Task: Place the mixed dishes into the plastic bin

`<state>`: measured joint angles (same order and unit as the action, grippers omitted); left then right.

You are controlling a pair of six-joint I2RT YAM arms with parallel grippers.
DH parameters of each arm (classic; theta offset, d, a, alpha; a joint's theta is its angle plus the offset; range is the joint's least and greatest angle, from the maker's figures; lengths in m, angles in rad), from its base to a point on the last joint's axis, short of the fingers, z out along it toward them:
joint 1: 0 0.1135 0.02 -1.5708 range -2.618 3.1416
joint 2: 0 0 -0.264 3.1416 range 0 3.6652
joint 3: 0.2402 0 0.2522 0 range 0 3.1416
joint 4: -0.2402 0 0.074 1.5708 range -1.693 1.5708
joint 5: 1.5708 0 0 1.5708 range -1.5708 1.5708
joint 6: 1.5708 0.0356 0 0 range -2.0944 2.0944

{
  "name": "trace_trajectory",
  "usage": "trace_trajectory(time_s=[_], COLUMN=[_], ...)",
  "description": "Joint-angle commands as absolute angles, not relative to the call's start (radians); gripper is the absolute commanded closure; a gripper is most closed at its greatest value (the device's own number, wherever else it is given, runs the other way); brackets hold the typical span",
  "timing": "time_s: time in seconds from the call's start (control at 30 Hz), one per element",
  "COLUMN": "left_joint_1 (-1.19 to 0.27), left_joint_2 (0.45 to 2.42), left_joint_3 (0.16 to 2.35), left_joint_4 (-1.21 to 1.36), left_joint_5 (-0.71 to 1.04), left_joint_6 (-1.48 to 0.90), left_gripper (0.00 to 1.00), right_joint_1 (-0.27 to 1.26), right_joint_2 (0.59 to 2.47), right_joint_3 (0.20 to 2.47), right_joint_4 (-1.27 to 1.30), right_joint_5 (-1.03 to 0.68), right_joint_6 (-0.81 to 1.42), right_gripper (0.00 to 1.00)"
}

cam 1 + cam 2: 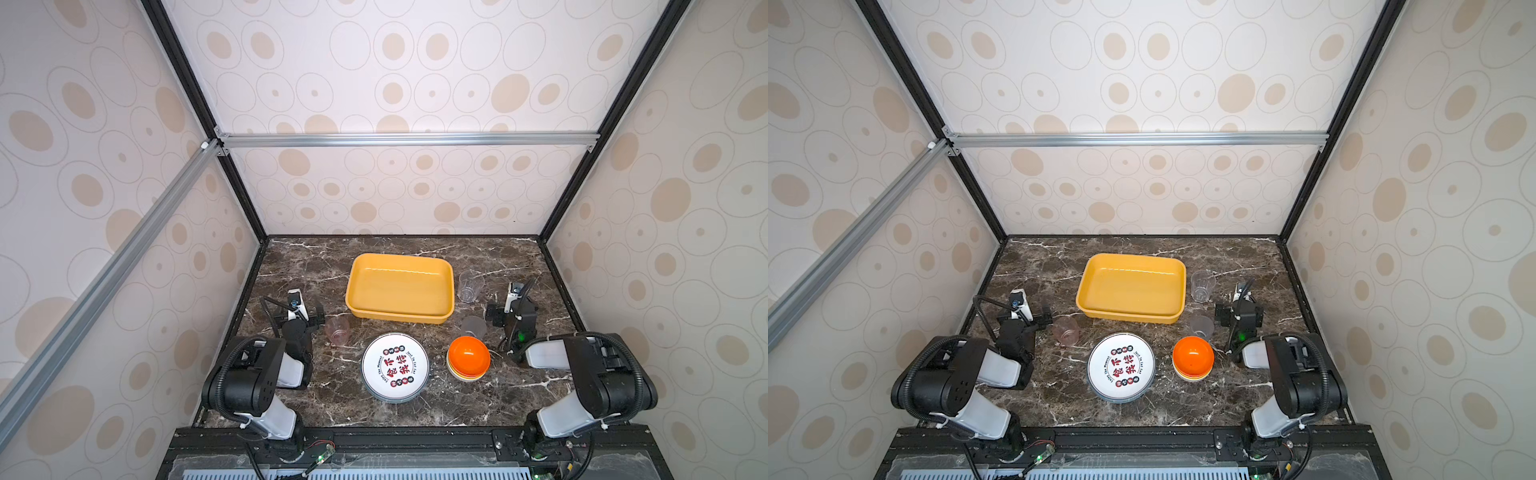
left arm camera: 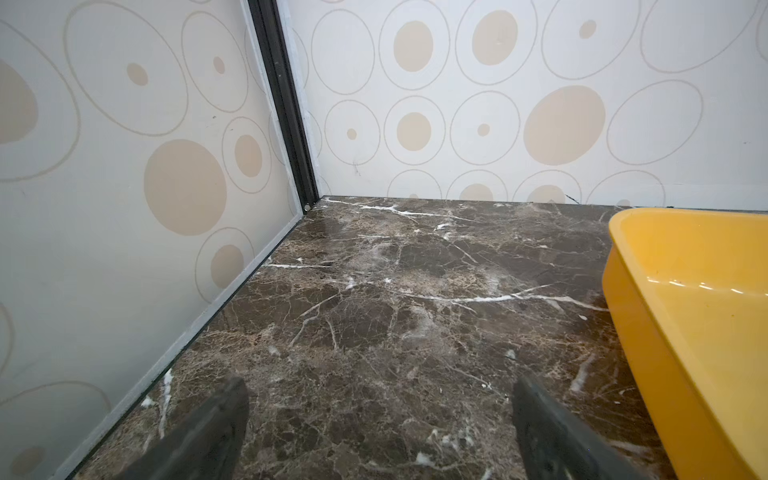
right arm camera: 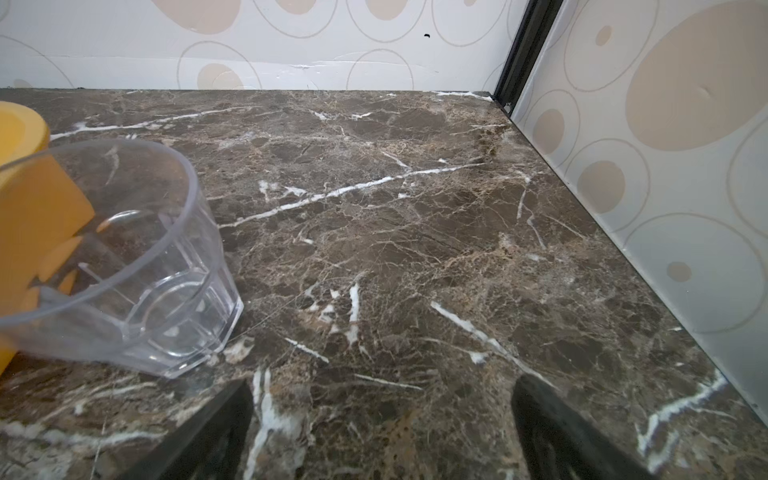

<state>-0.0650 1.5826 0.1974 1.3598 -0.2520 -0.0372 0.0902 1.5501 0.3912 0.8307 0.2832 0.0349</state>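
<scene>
Mixed dishes (image 1: 395, 366) wait outside the empty plastic bin (image 1: 399, 257): a stack of printed plates (image 1: 1121, 368) lies just on its near side, nested bowls (image 1: 468, 357) topped in orange sit off its near right corner, a clear cup (image 1: 471, 286) stands just beside its right end, and a greyish cup (image 1: 473, 327) and pinkish cup (image 1: 337, 330) stand off its near corners. Plates look stiff and slick, best pinched at the rim; cups look light and tippy, best taken over the lip. Left gripper (image 2: 380, 386) and right gripper (image 3: 384, 384) flank the bin, jaws spread wide, holding nothing.

plastic bin (image 1: 400, 256) mid-table | plate stack (image 1: 395, 368) in front | bowl stack (image 1: 468, 358) beside it
</scene>
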Motion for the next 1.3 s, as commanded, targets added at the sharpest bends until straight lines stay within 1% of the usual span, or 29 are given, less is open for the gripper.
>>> trace_trajectory(time_s=[0.0, 1.17, 1.27], left_joint_1=[-0.057, -0.058, -0.058], left_joint_2=[1.580, 1.568, 1.498], left_joint_3=[0.216, 0.211, 0.232], left_joint_4=[1.377, 1.378, 1.275], left_joint_5=[-0.249, -0.255, -0.273], left_joint_6=[-0.031, -0.033, -0.038], left_gripper=[0.02, 0.02, 0.02], right_joint_1=[0.085, 0.085, 0.085], right_joint_2=[1.543, 1.526, 1.436], right_joint_3=[0.410, 0.407, 0.490], right_joint_4=[0.830, 0.843, 0.582], right_joint_5=[0.274, 0.275, 0.270], right_joint_6=[0.020, 0.012, 0.024], right_gripper=[0.00, 0.00, 0.00])
